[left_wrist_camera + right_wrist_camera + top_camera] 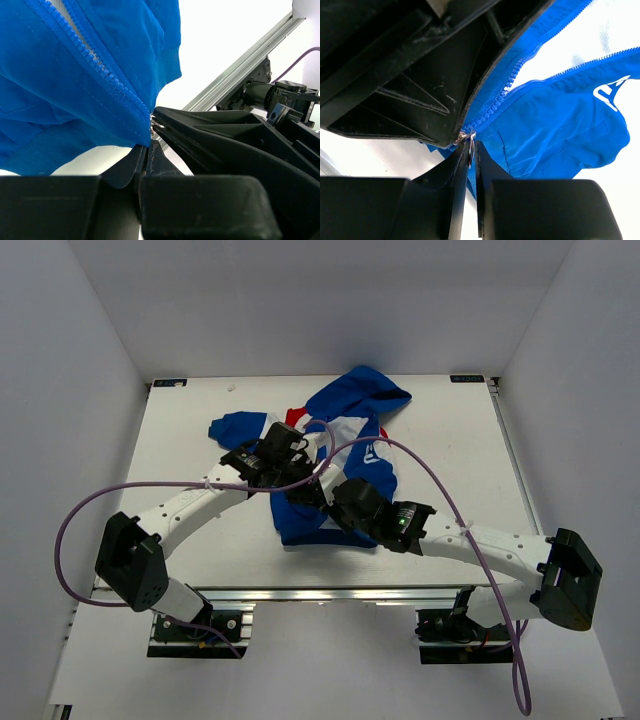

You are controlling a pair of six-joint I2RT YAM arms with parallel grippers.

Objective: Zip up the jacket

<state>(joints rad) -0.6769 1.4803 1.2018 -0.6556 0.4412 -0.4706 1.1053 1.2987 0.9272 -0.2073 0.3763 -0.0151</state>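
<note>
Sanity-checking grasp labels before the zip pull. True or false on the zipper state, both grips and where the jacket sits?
1. The zipper is fully closed. False: its teeth stand apart, with white lining between them.
2. The right gripper has its jaws shut on the metal pull. True.
3. The left gripper has its jaws open and empty. False: they are shut on the jacket fabric.
4. Both grippers meet at the zipper's bottom end. True.
5. The jacket hangs off the table. False: it lies on it.
</note>
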